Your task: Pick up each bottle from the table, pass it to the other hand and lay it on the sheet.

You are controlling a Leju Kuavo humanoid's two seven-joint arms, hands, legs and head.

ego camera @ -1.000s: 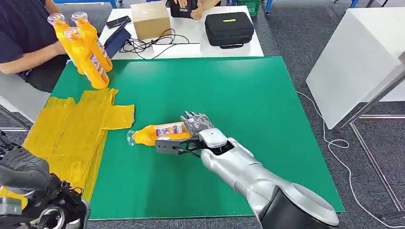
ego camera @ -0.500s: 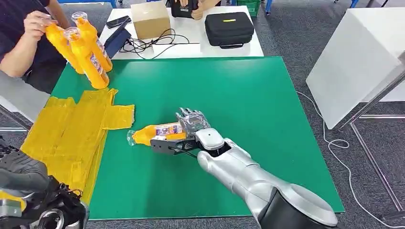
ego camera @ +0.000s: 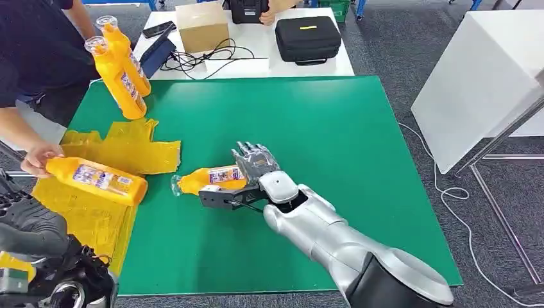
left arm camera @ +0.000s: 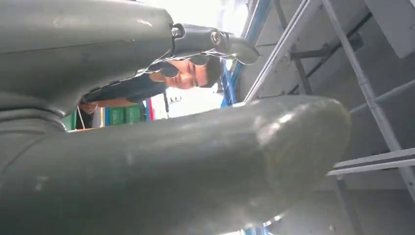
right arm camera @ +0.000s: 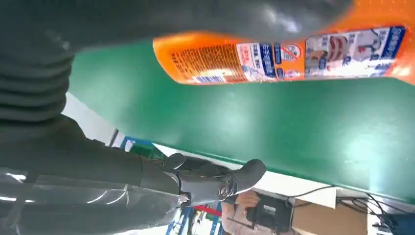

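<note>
An orange bottle (ego camera: 204,179) with a printed label lies on its side on the green table (ego camera: 321,128), cap toward the yellow sheet (ego camera: 151,155). My right hand (ego camera: 256,165) arches over its base end, thumb on the near side and fingers on the far side. In the right wrist view the bottle (right arm camera: 274,56) rests on the green top and the dark fingers (right arm camera: 210,182) stand apart from it. My left hand (left arm camera: 171,166) holds nothing, with its fingers apart. A person's hand (ego camera: 38,157) holds another orange bottle (ego camera: 96,181) above the sheet. Two more bottles (ego camera: 119,77) stand at the far left corner.
The person stands at the table's left edge. Behind the green table a white table carries a cardboard box (ego camera: 202,25), a black case (ego camera: 308,37) and cables (ego camera: 199,61). A white cabinet (ego camera: 481,83) stands to the right, with a cable on the floor.
The person took one of three standing bottles and holds it over the yellow sheet. My right hand edged forward and left over the lying bottle, which stayed put.
</note>
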